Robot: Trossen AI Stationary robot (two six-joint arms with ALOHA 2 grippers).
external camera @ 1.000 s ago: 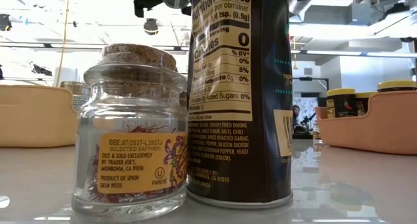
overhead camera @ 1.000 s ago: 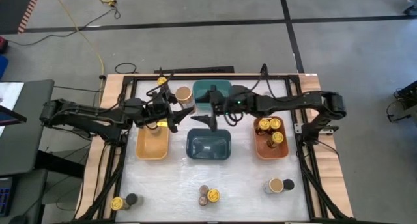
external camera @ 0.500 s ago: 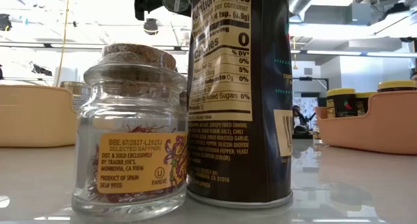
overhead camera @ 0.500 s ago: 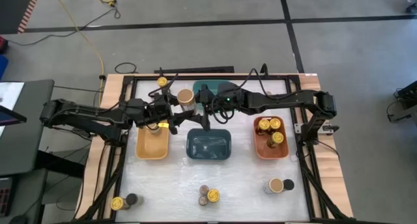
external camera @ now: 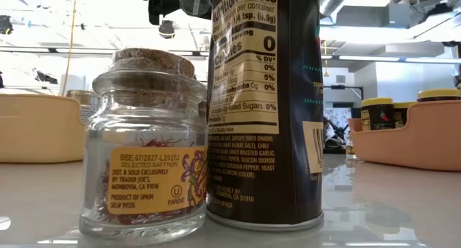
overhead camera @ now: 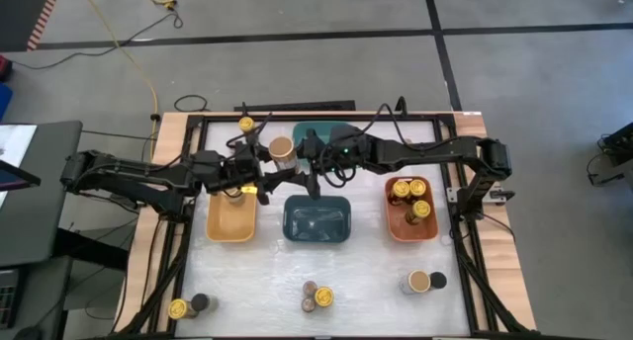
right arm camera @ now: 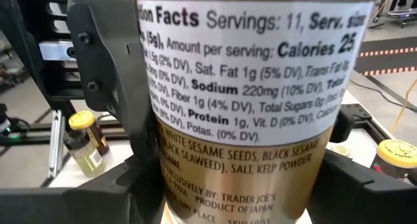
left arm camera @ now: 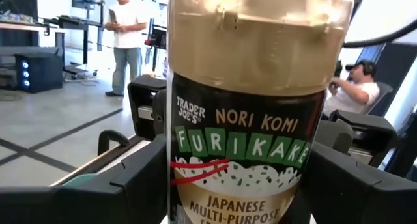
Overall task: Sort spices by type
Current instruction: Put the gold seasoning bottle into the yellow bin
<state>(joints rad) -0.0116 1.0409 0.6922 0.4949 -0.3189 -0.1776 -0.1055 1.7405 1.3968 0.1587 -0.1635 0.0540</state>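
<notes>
- Both claws meet at the tan-topped furikake jar (overhead camera: 281,145) near the surface's far edge: the left claw (overhead camera: 265,167) has it clamped, fingers hugging both sides in its wrist view.
- The right claw (overhead camera: 309,160) brackets the same jar (right arm camera: 251,113); whether it is gripping, I cannot tell.
- Orange bin (overhead camera: 409,233), right: several yellow-lidded jars (overhead camera: 402,191) inside.
- Yellow bin (overhead camera: 230,227): a jar at the far end, partly under the left claw; dark-blue bin (overhead camera: 316,221): nothing shows inside.
- Teal bin (overhead camera: 318,134) is mostly hidden by the arms.
- Near edge: a cork-topped saffron jar (external camera: 144,143) beside a dark jar (external camera: 263,107).
</notes>
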